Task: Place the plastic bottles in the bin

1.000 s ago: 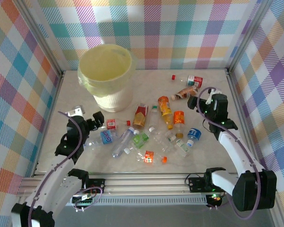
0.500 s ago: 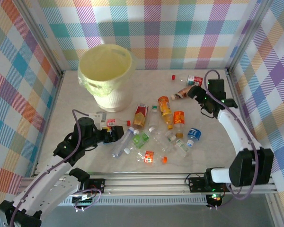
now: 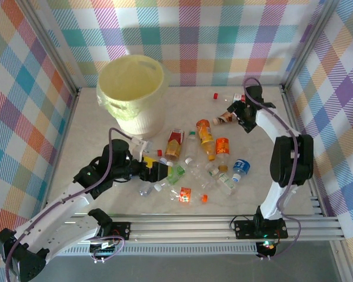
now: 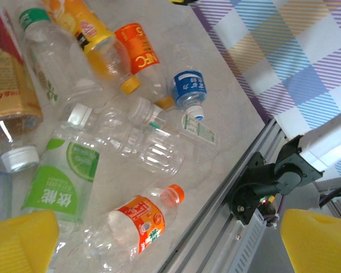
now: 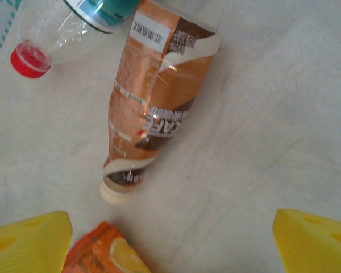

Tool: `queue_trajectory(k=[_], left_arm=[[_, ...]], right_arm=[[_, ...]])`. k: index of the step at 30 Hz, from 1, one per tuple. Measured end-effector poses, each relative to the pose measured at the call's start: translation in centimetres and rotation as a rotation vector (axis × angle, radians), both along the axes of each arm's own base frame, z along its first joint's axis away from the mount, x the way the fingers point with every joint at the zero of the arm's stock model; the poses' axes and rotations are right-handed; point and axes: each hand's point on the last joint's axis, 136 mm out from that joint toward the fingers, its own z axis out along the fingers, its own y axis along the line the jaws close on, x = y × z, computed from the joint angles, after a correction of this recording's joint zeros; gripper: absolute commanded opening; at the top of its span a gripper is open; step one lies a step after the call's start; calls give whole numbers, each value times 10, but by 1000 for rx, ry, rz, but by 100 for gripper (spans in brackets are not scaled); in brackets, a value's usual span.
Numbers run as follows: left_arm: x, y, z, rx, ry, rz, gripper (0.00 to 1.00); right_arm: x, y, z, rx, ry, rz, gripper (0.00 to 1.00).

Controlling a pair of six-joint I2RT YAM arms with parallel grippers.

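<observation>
The bin (image 3: 130, 88), pale yellow with a liner over its rim, stands at the back left. Several plastic bottles (image 3: 191, 164) lie scattered mid-table. My left gripper (image 3: 157, 171) is open over the cluster's near left side. Between its yellow pads (image 4: 20, 244) lies a clear bottle with an orange label and cap (image 4: 139, 222), beside a green-label bottle (image 4: 57, 187). My right gripper (image 3: 238, 114) is open at the back right, just beyond a brown coffee bottle (image 5: 153, 102) with a cream cap. An orange-label bottle (image 5: 105, 256) shows by its left pad (image 5: 28, 239).
A red-capped, red-label bottle (image 3: 242, 98) lies near the back wall. An aluminium rail (image 3: 182, 226) runs along the table's front edge, close to the orange-capped bottle. Checked walls enclose the left, back and right.
My left arm has reached right, from the table's left side to the bottle cluster. My right arm has lowered and turned, ending at the brown bottle.
</observation>
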Motion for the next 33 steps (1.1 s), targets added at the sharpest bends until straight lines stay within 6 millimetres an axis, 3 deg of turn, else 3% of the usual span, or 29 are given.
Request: queue_trajectory(k=[6, 12, 33], left_arm=[[0, -3, 5, -4, -31, -23, 100], [4, -6, 14, -22, -84, -30, 100], [13, -11, 6, -2, -84, -27, 100]], right_arm=[[36, 0, -8, 1, -2, -34, 86], [56, -3, -20, -10, 23, -64, 85], [64, -12, -63, -20, 119, -122, 77]])
